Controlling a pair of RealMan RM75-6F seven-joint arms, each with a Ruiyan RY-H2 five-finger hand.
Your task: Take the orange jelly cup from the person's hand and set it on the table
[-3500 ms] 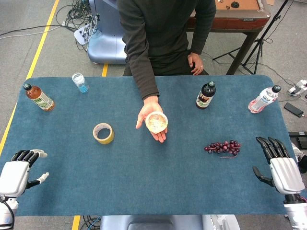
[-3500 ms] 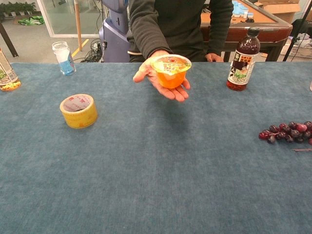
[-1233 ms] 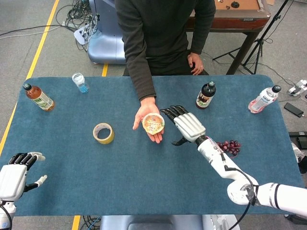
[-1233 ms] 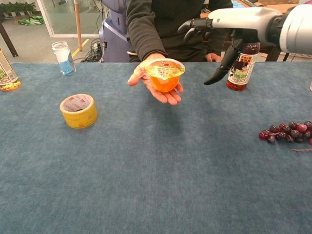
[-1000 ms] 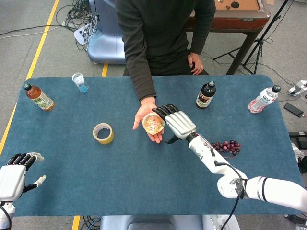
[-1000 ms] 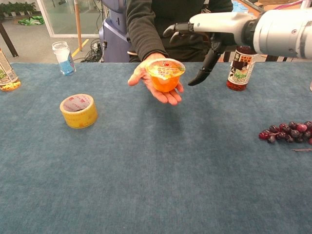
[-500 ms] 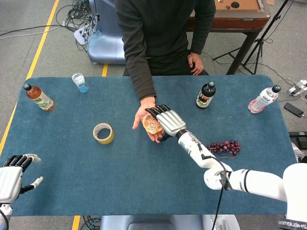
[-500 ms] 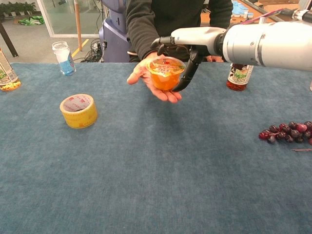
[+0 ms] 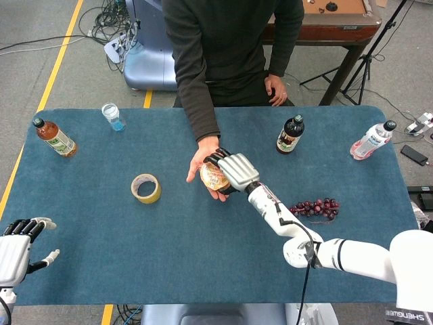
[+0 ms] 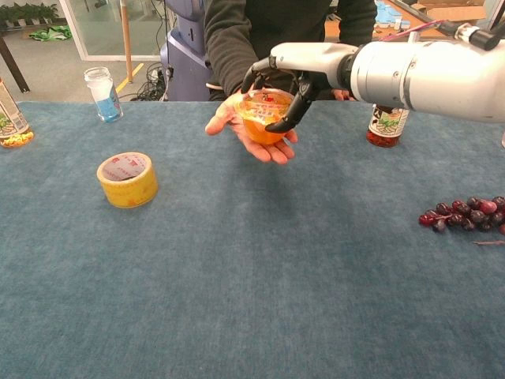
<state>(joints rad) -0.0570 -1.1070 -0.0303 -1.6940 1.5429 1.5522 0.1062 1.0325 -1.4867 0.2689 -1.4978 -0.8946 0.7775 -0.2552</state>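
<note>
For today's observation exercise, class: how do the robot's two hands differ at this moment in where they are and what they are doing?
The right hand reaches out over the middle of the table, while the left hand sits back at the table's near left corner. The right hand's fingers curl around the orange jelly cup resting on the person's hand; the left hand holds nothing, fingers apart. Both are pale hands with dark fingers, but the left has white tips on its thumb and some fingers.

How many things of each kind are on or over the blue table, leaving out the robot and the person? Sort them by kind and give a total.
Bottles: 3 (tea bottle, dark bottle, pink-labelled bottle)
Small jar with blue liquid: 1
Tape roll: 1
Bunch of grapes: 1
Orange jelly cup: 1
Total: 7
</note>
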